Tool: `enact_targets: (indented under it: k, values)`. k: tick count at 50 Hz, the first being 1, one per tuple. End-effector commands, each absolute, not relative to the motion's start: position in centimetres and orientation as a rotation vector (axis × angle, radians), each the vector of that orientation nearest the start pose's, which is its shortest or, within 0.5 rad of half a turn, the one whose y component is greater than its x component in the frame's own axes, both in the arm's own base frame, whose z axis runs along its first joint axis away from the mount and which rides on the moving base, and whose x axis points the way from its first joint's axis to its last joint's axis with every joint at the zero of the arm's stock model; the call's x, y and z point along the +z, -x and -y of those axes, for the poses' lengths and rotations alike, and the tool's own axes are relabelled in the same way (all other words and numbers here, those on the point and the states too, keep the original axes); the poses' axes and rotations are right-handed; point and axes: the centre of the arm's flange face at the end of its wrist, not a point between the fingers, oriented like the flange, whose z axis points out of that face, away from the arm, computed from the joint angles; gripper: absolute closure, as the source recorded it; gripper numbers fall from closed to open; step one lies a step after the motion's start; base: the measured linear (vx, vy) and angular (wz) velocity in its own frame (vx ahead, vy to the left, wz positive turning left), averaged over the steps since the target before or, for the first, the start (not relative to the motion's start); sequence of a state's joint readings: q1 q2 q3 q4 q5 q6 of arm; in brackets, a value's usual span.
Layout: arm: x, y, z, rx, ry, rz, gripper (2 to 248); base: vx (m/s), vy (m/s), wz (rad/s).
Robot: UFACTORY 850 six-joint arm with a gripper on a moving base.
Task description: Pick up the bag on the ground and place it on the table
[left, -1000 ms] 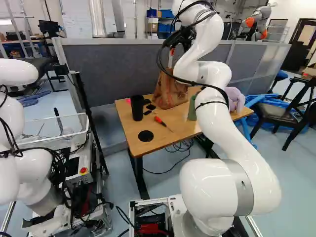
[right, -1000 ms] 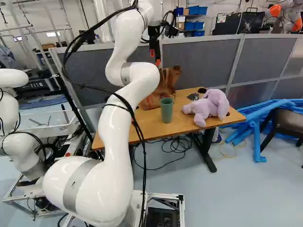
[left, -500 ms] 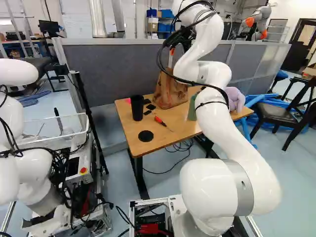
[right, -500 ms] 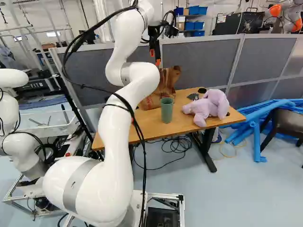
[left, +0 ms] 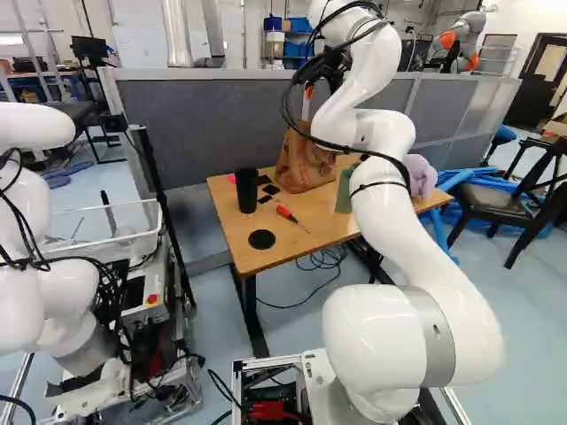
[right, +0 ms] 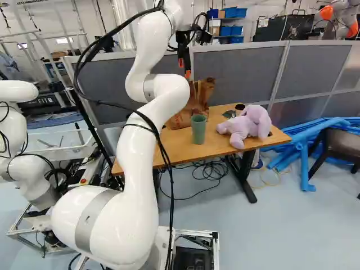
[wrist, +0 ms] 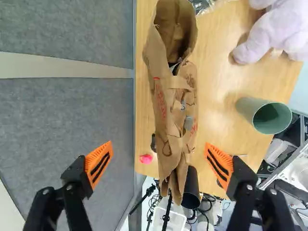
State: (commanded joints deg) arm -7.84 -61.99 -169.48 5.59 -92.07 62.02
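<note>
Bag [right: 197, 104], brown, one: standing on the wooden surface [right: 216, 147], by the grey partition [right: 242, 73], mouth open. Gripper [right: 184, 67], one: above the bag, fingers spread wide, holding nothing. Cup [right: 198, 130], green, one: upright near the bag. Plush toy [right: 247, 126], lilac, one: right of the cup in the right base view.
</note>
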Motion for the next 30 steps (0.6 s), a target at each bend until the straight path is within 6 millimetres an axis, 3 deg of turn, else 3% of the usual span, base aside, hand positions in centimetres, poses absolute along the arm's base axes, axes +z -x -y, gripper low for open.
enact_targets:
  k: [16,30]
  values:
    - [73.19,-72.37,9.08,-0.287,2.408,-1.652,3,-0.137,-0.048,0.066]
    - [73.19,-72.37,9.08,-0.287,2.408,-1.652,3,-0.147,0.001,0.424]
